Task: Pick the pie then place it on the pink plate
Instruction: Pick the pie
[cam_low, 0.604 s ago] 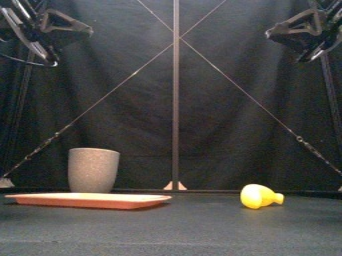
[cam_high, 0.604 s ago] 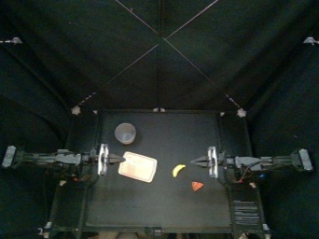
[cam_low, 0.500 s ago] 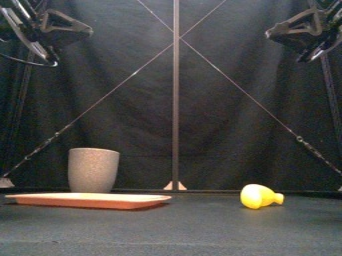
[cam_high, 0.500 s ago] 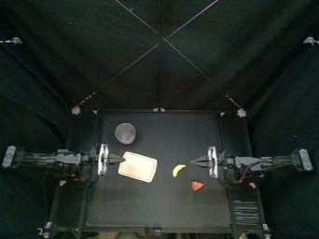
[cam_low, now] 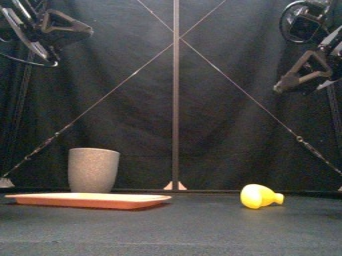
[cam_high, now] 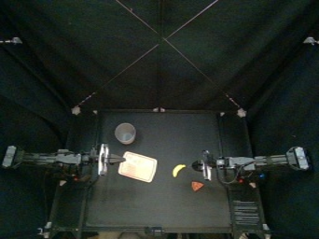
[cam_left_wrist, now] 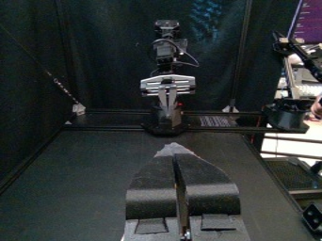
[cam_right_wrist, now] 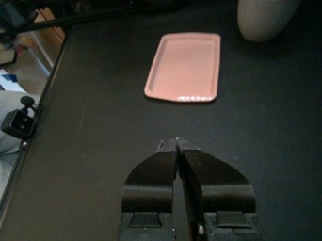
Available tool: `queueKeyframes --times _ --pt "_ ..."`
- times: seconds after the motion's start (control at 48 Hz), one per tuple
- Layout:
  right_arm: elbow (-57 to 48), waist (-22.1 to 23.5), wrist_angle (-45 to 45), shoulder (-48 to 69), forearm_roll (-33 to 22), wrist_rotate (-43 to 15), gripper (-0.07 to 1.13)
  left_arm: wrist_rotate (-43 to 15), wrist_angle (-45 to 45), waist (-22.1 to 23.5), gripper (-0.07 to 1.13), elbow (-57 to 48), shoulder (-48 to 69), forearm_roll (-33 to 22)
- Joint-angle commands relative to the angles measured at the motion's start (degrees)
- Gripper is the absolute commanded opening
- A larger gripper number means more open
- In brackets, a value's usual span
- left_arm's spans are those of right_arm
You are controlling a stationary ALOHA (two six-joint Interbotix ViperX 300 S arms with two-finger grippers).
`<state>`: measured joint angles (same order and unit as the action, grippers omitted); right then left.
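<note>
Pie (cam_high: 197, 186) visible only from above, left claw (cam_left_wrist: 175, 152), right claw (cam_right_wrist: 178, 144) both pressed together

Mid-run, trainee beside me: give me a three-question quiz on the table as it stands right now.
1. True or false: the orange-red pie wedge lies on the pink tray.
2. Which sits farthest back in the top view? A grey cup; B yellow toy; C pie wedge.
3. Fill in: the jaws of the right gripper are ___.
Key: 1 false, it lies off the tray, near the yellow toy; 2 A; 3 shut.
</note>
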<state>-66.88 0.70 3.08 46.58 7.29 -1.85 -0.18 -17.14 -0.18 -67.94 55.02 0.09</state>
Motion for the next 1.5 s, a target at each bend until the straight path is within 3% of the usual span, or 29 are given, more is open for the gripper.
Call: queueKeyframes --times 0.021,0.125,0.25,0.417,0.583,0.833,0.958,1.188,1.333,1.5 --pt "1.58 -0.09 2.72 0.09 3.16 -0.09 0.52 -0.09 -0.79 0.00 -0.02 2.02 -0.35 0.26" --pt "1.85 -0.09 5.71 0.26 6.42 -0.09 0.82 -0.09 -0.97 0.00 -0.02 2.64 -0.35 0.26" --pt "1.85 0.09 10.72 -0.35 6.59 -0.09 1.03 -0.09 -1.23 0.00 -0.02 2.90 -0.35 0.26" --pt "3.25 -0.53 21.45 -1.85 5.89 -0.09 1.05 -0.09 -2.11 -0.09 -0.02 2.81 -0.35 0.26" --pt "6.77 -2.11 38.06 -4.92 6.42 -0.79 1.05 -0.18 -2.29 -0.44 -0.02 3.25 -0.44 0.26" --pt "12.30 -4.48 56.07 -12.39 4.75 -7.73 1.05 -0.18 -2.29 -0.97 -0.02 3.08 -0.35 0.26" --pt "13.80 -9.84 52.82 -16.08 0.88 -11.51 1.05 -0.09 -2.29 -0.88 -0.02 2.81 -0.35 0.26" --pt "16.00 -20.74 45.35 -24.87 -11.51 -18.37 1.05 -0.18 -2.29 -0.97 -0.02 2.37 -0.35 0.26" --pt "16.52 -23.47 44.12 -30.94 -14.94 -22.59 1.05 -0.18 -2.29 -0.97 -0.02 2.37 -0.44 0.26" --pt "16.44 -23.64 39.46 -33.75 -15.12 -24.52 1.05 -0.18 -2.29 -1.23 -0.02 1.93 -0.35 0.26"
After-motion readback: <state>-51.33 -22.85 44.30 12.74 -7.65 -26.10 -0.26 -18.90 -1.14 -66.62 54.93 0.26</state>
